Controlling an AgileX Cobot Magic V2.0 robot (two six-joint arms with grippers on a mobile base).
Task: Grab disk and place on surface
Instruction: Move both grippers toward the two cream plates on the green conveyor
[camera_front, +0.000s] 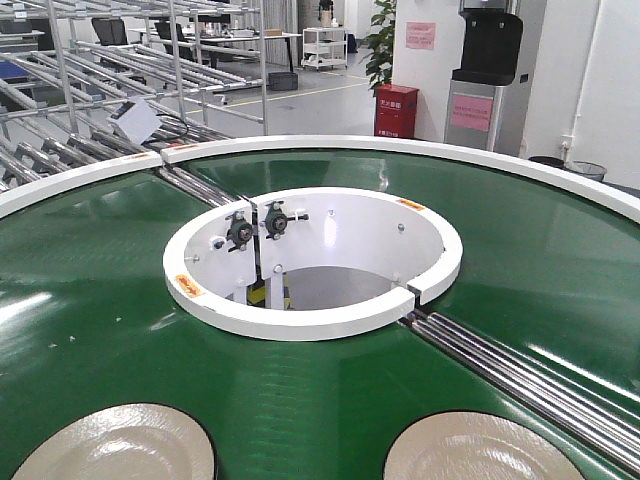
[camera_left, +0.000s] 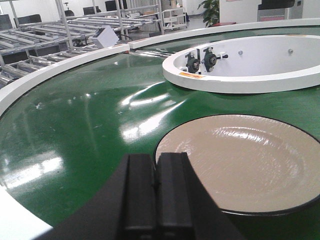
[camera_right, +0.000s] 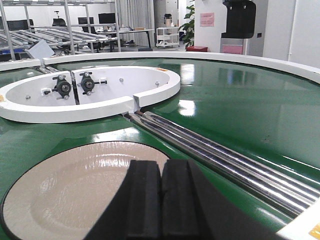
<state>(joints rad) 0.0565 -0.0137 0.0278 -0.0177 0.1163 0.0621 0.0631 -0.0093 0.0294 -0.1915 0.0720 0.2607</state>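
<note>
Disk (camera_left: 240, 160) lies on the green belt (camera_front: 90, 270) by roller racks (camera_front: 60, 120); left pincer (camera_left: 156, 167) and right pincer (camera_right: 161, 172) pressed together.

Wrist cameras sit low behind the left gripper (camera_left: 156, 195) and right gripper (camera_right: 161, 200), facing the white ring (camera_front: 300, 322) ahead; the front camera overlooks it too.

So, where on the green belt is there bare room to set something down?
Bare belt lies wide between the white inner ring and the outer rim at left, and beyond the rollers at right. Crowded: the near edge, with left plate and right plate.
</note>
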